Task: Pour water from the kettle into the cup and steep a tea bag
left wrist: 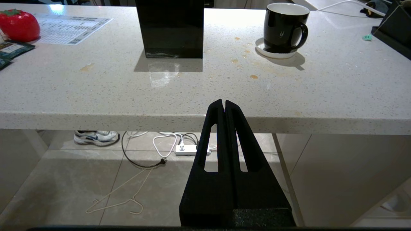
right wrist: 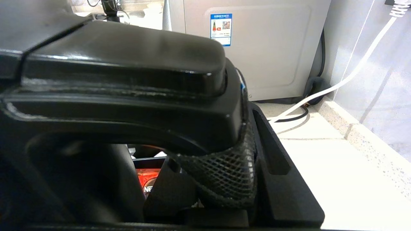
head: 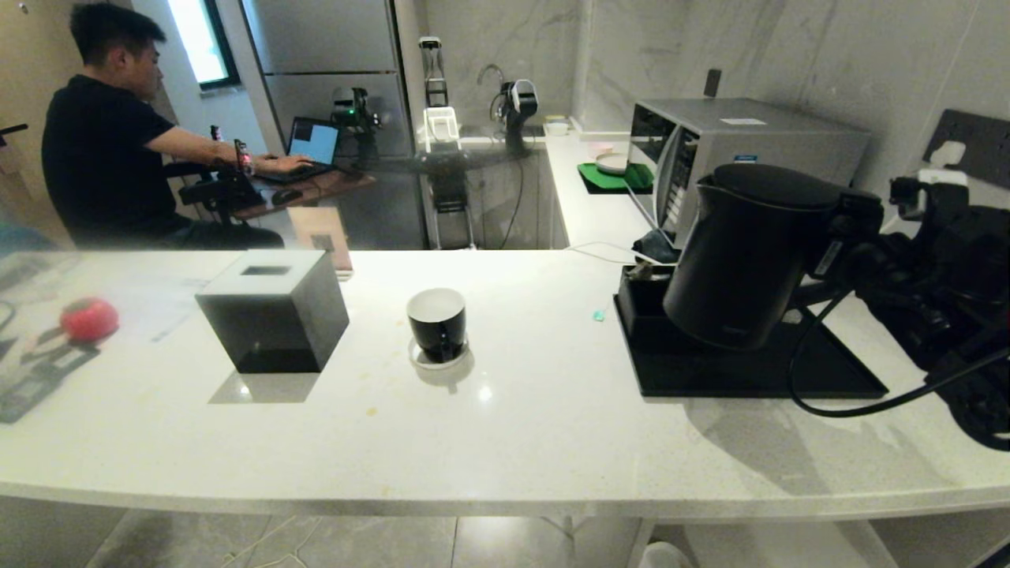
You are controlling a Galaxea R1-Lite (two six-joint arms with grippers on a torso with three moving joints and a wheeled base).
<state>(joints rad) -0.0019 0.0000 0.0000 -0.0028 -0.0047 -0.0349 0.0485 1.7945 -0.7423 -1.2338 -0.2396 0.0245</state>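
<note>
The matte black kettle (head: 742,260) is roughly upright over the black tray (head: 710,379) at the counter's right. My right gripper (head: 848,229) is shut on its loop handle (right wrist: 128,80), one finger (right wrist: 282,166) on each side, gripper (right wrist: 212,138). The glossy black cup (head: 438,322) stands on a white coaster mid-counter, well left of the kettle, also in the left wrist view (left wrist: 284,27). The tea bag's green tag (head: 598,315) (left wrist: 367,37) lies by the tray; the bag itself is hidden. My left gripper (left wrist: 223,102) is shut and empty, parked below the counter's front edge.
A black tissue box (head: 272,315) stands left of the cup. A red tomato-shaped object (head: 89,318), teal sachets (left wrist: 13,48) and a printed sheet (left wrist: 70,29) lie far left. A microwave (head: 750,134) stands behind the kettle. A person (head: 102,134) sits at a desk.
</note>
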